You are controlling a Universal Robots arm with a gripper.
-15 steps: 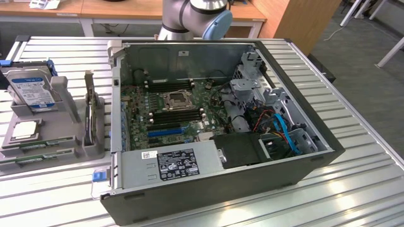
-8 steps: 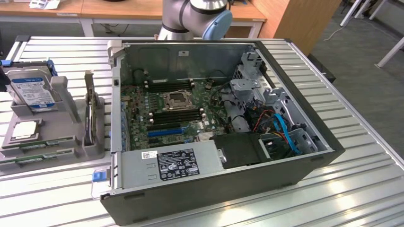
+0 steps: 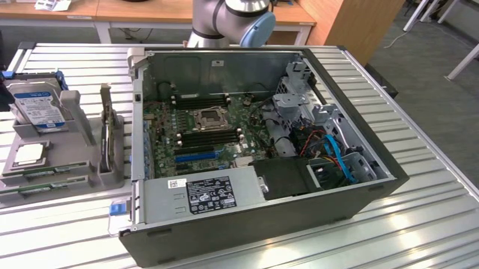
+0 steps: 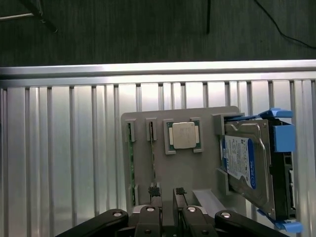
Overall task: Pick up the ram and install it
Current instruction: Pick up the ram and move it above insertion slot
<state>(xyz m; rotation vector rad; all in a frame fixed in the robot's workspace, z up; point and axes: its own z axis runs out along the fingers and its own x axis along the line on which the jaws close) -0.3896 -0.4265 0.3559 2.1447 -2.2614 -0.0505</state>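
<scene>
Two ram sticks stand on edge in slots of the grey parts tray (image 4: 182,173): one ram stick (image 4: 131,160) nearer the tray's edge, the other (image 4: 152,158) beside it. In the exterior view the same sticks (image 3: 49,168) (image 3: 41,189) lie at the tray's near end, on the exterior view's left. My gripper (image 4: 167,191) hangs well above the tray, roughly over the second stick's end. Its black fingertips (image 4: 153,190) stand apart with nothing between them.
The tray also carries a square silver processor (image 4: 183,134) and a hard drive (image 4: 244,160) in a blue bracket. The open computer case (image 3: 359,140) lies on the slatted metal table (image 3: 434,224), its motherboard (image 3: 187,120) exposed with black memory slots around the socket.
</scene>
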